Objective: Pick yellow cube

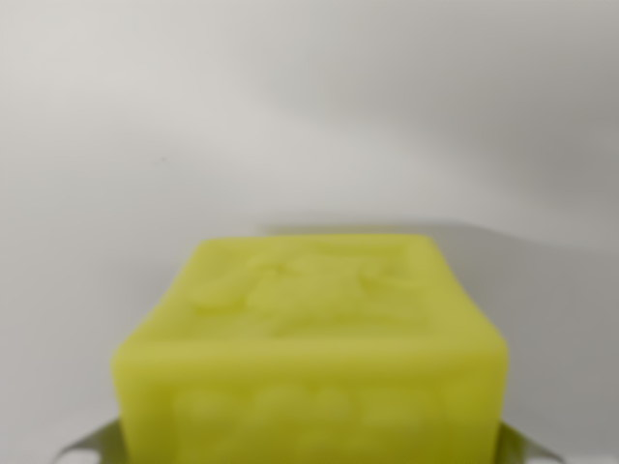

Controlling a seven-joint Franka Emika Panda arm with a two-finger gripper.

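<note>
wrist view: one picture only, all soft focus.
yellow cube (309,358): fills the lower middle of the wrist view, very close to my camera. Top face and the near front face both show. The bottom edge of the picture cuts the cube off.
cube surface: raised relief on the top face and on the front face, too blurred to read what it is.
cube pose: looks level, with the front face square to the camera.
my gripper (309,447): only two small metal tips show, one at the cube's lower left corner and one at its lower right corner, both at the bottom edge of the picture.
left tip (95,445): grey metal, right against the cube's left side as far as I can see.
right tip (522,447): grey metal, right against the cube's right side.
grip state: fingers sit one on each side with the cube between them. It reads as clamped on the cube, but the contact lines are blurred.
surface (290,116): plain pale grey-white behind and around the cube, with no edge or corner in sight, so I can't place the cube against one.
cube to surface: can't tell whether it rests on the surface or hangs above it.
shadow (542,261): darker band behind the cube, spreading to the wrist view's right.
</note>
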